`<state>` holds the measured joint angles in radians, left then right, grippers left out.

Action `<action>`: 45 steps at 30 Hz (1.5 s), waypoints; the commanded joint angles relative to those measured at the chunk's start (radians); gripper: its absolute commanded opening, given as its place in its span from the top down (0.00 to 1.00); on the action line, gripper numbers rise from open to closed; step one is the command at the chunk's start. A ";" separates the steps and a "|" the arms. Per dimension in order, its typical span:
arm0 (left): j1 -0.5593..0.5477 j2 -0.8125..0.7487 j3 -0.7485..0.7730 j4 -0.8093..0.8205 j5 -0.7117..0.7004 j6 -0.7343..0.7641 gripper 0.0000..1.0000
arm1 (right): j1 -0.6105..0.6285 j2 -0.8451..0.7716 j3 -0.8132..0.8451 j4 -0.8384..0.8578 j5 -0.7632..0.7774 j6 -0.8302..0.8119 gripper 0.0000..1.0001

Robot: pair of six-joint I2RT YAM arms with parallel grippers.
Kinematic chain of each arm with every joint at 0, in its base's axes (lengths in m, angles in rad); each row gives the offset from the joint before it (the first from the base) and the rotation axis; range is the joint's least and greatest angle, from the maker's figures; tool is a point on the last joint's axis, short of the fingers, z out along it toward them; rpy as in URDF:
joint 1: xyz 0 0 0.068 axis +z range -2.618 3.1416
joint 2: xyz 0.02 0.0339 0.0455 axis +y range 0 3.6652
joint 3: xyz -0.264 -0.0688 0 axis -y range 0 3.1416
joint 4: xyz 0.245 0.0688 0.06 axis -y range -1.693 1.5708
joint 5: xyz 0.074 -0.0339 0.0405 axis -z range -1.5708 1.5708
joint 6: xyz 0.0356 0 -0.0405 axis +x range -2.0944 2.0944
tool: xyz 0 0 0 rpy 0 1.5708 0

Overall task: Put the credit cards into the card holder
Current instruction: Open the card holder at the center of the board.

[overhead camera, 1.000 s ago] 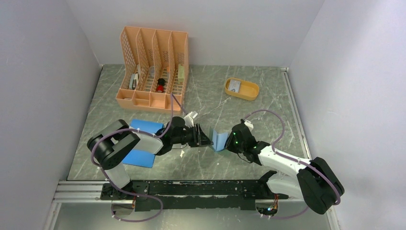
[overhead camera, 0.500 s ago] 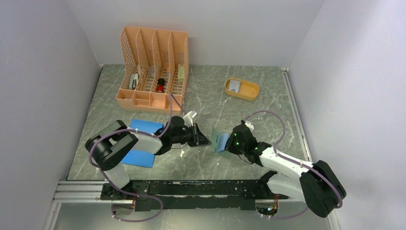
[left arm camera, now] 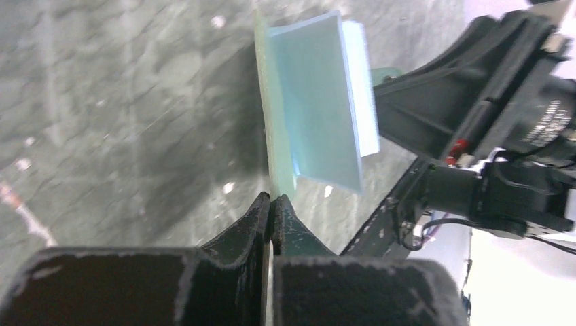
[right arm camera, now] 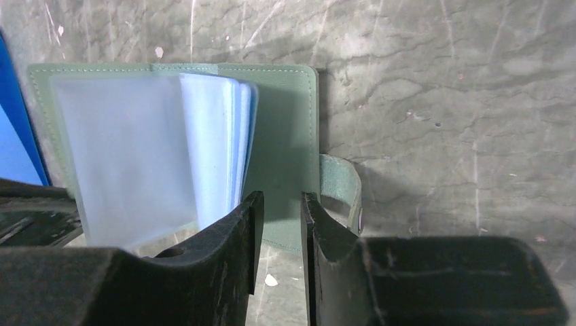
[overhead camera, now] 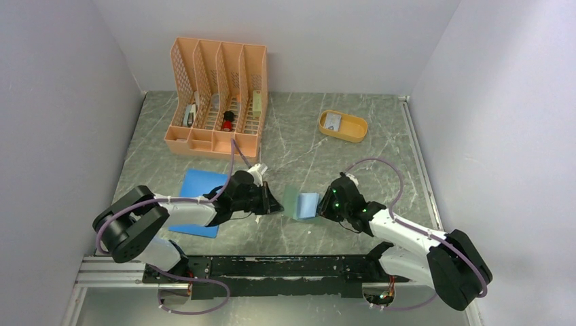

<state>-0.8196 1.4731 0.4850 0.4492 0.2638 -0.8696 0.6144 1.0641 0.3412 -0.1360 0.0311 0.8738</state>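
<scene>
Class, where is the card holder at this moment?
In the top view the card holder lies open at centre front, between the left gripper and the right gripper.

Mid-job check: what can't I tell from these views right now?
- Cards inside the card holder: both wrist views, frosted pockets show nothing clear.
- Whether the left claw pinches its cover: left wrist view, shut tips hide the contact.
- Print on the card in the yellow tray: top view, too small.
- Organizer contents: top view, lattice walls hide them.
</scene>
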 commanded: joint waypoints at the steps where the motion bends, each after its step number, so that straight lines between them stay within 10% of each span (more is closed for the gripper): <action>1: 0.007 -0.015 -0.035 -0.031 -0.050 0.029 0.95 | -0.006 0.020 -0.009 0.036 -0.060 -0.004 0.69; 45: 0.007 -0.122 -0.113 -0.106 -0.113 0.037 0.95 | -0.080 -0.085 -0.160 0.329 -0.287 0.278 0.50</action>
<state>-0.8188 1.3754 0.3862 0.3389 0.1673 -0.8375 0.5549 1.0122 0.2111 0.1036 -0.2138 1.0973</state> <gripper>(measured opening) 0.059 0.488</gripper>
